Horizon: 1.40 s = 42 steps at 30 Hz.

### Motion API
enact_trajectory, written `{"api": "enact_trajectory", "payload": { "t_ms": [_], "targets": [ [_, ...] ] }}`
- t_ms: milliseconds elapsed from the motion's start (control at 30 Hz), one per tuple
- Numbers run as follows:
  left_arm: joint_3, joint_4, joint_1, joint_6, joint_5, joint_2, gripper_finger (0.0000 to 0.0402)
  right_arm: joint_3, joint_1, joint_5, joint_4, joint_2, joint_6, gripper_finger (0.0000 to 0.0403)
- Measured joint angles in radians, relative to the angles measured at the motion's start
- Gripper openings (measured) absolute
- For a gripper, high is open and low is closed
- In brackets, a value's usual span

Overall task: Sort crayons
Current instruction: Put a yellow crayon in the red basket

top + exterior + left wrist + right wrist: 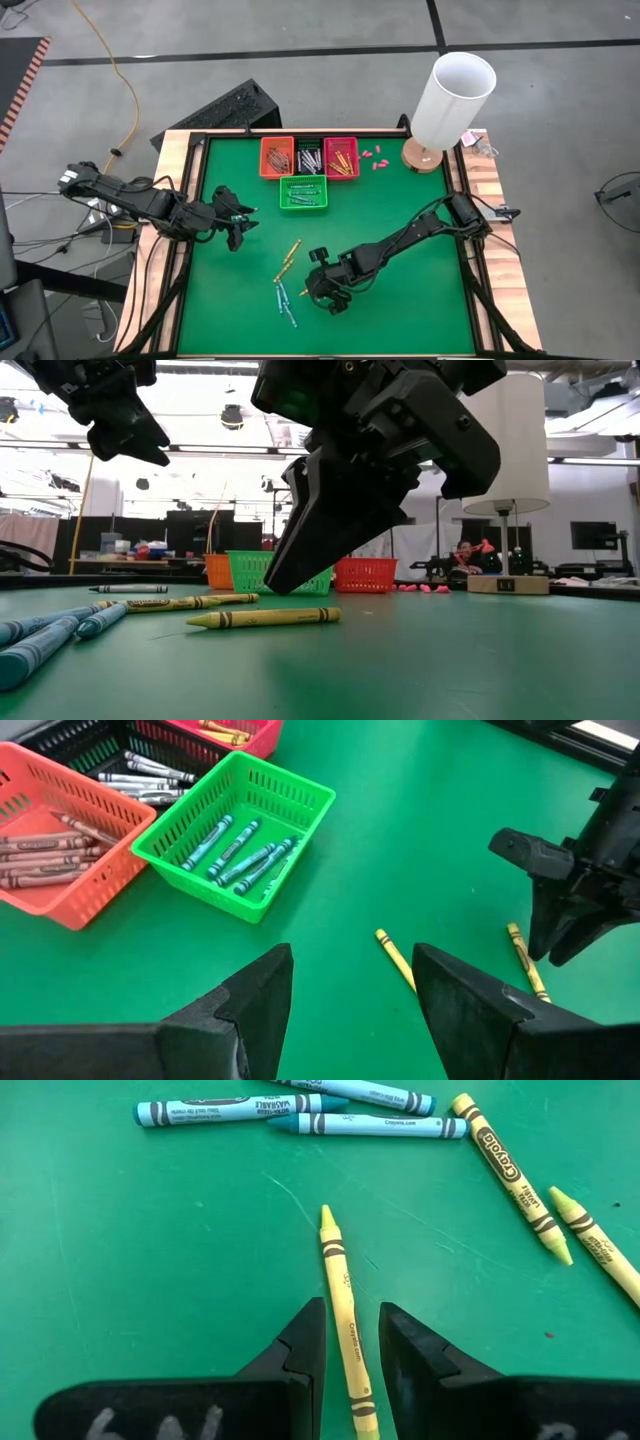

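Currently the right tool hangs half open over a yellow crayon lying flat on the green surface, fingers straddling it for pickup. Nothing is gripped. Left tool waits partly open, empty, near the baskets.

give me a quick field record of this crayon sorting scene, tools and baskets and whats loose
left tool: partly open, empty, above the mat near the green basket
right tool: jaws partly open, straddling a yellow crayon lying on the mat
green basket: blue crayons
orange basket: brownish-red crayons
black basket: grey-white crayons
red basket: orange-yellow crayons
loose crayons: yellow and blue ones on the mat near the right tool
other: lamp at the far right corner
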Motion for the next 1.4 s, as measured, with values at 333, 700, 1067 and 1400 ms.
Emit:
{"api": "enact_trajectory", "payload": {
  "t_ms": [333, 700, 1067, 1400],
  "targets": [
    [0.0, 0.0, 0.0, 0.0, -0.005, 0.0, 0.0197, 0.0, 0.0, 0.0, 0.003, 0.0, 0.002, 0.0091],
    [0.0, 0.0, 0.0, 0.015, -0.023, 0.0, 0.0197, 0.0, -0.002, 0.0, 0.006, 0.024, 0.025, 0.0091],
    [0.0, -0.006, 0.0, 0.013, -0.037, 0.0, 0.0197, 0.004, 0.0, 0.009, 0.024, 0.07, 0.026, 0.0092],
    [0.0, -0.004, 0.001, 0.012, -0.052, 0.0, 0.0197, 0.003, 0.0, 0.026, 0.007, 0.068, 0.027, 0.0038]
  ]
}}
